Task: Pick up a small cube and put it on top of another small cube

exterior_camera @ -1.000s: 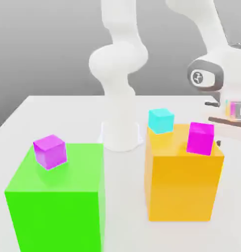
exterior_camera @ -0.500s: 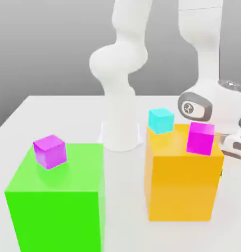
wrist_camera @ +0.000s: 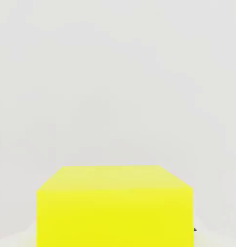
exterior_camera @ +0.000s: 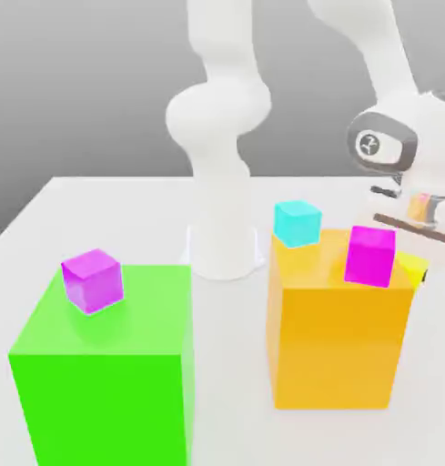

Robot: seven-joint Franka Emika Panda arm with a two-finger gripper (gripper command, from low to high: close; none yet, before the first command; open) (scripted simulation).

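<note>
A green block bearing a magenta cube is seen on the white table. The yellow cube is half hidden behind the orange block. The hand is cut off; it holds the yellow cube.

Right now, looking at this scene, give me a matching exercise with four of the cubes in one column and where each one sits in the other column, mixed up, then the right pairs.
Column one:
1. purple cube
2. cyan cube
3. magenta cube
4. yellow cube

Column two:
A. on the large orange block, at its far corner on the exterior view's left
B. behind the large orange block, peeking out at the exterior view's right
C. on the large green block
D. on the large orange block, near its edge on the exterior view's right

Pairs: 1-C, 2-A, 3-D, 4-B
</note>
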